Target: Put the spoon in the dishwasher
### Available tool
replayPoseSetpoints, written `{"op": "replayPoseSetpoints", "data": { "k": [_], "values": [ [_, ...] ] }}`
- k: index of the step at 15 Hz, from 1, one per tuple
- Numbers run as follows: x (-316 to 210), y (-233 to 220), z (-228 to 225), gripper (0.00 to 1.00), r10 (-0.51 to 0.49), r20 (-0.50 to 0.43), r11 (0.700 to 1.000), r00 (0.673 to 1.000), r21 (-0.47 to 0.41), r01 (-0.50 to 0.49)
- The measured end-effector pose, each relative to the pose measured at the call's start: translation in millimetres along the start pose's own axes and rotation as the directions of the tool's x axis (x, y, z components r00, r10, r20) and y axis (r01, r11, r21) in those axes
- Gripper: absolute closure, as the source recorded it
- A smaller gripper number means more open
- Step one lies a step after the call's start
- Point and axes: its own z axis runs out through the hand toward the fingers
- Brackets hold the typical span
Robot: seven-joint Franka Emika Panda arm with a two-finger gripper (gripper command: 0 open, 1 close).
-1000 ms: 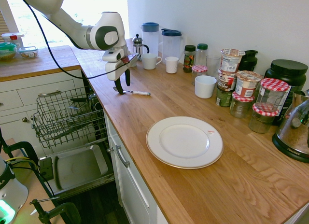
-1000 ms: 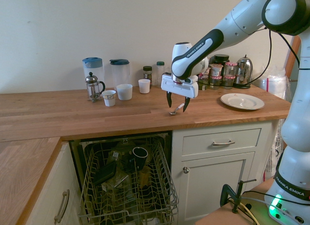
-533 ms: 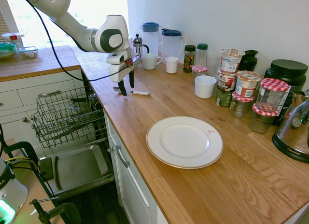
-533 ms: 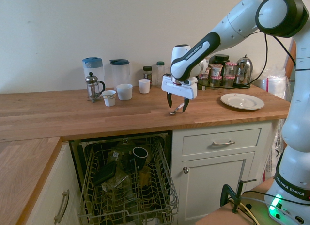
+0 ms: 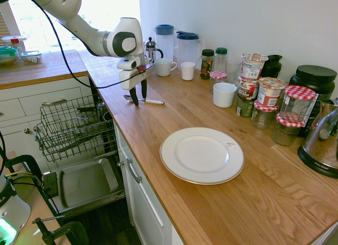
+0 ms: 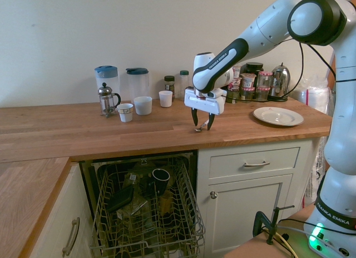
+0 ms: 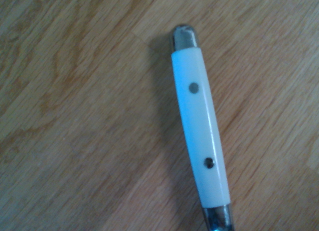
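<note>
White robot arm reaching across and bending down at the wrist, end effector point(image 5: 138, 94) pointing straight down, dark fingers point(image 6: 194, 117) slightly apart

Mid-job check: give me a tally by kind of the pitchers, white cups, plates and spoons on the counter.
Pitchers: 2
White cups: 4
Plates: 1
Spoons: 1
Total: 8
</note>
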Motion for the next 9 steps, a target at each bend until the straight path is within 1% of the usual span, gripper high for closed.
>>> {"op": "replayPoseSetpoints", "data": {
  "k": [9],
  "values": [
    [-2.5,1.0,0.4,1.00,0.009,0.015,1.000,1.000,0.013,-0.010]
  ]
}}
